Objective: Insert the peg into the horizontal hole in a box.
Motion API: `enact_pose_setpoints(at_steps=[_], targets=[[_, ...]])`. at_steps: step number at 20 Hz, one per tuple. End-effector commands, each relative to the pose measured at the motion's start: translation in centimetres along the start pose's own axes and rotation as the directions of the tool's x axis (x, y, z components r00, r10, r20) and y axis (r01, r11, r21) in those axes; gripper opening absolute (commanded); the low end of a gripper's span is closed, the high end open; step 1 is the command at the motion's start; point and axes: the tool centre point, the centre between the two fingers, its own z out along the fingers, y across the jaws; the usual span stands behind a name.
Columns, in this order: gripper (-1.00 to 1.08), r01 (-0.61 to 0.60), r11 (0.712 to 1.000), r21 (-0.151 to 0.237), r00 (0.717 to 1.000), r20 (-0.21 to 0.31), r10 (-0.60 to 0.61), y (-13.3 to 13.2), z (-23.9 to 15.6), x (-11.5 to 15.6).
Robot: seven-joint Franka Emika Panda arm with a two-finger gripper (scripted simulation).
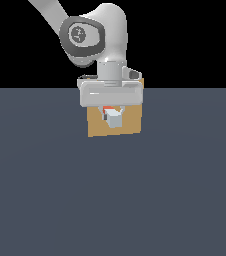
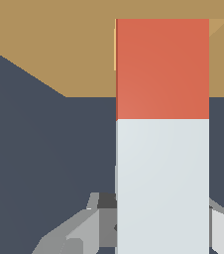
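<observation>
Looking at the exterior view, we see the arm (image 1: 92, 35) reaching down w/ its gripper (image 1: 113, 116) right in front of the box (image 1: 97, 125), which sits on the dark grey floor (image 1: 110, 200). The gripper's fingers are clamped on the peg (image 1: 114, 119): its pale grey end faces the camera, w/ a sliver of red-orange showing just above and behind it. The peg covers the middle of the box's tan face, so we can't make out the hole from this side.

In the wrist view the peg (image 2: 162, 134) runs lengthwise away from the camera, white half nearer, red-orange half farther. Grey fingers (image 2: 84, 230) sit on both sides of the white half, closed against it. The red-orange tip meets the box (image 2: 44, 44) at the horizontal hole (image 2: 218, 26); a thin lighter-orange edge of the opening shows only on the left side of the tip. We can't tell how deep the tip is inside, if at all.
</observation>
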Motion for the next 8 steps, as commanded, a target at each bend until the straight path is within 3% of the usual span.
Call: enact_pose_setpoints(at_steps=[1, 8], targets=[[-1.00, -0.001, 1.000, -0.003, 1.000, 0.000, 0.001, 0.1, -0.2, 1.7], [-1.00, -0.001, 1.000, -0.004, 1.000, 0.000, 0.001, 0.2, -0.2, 3.6]])
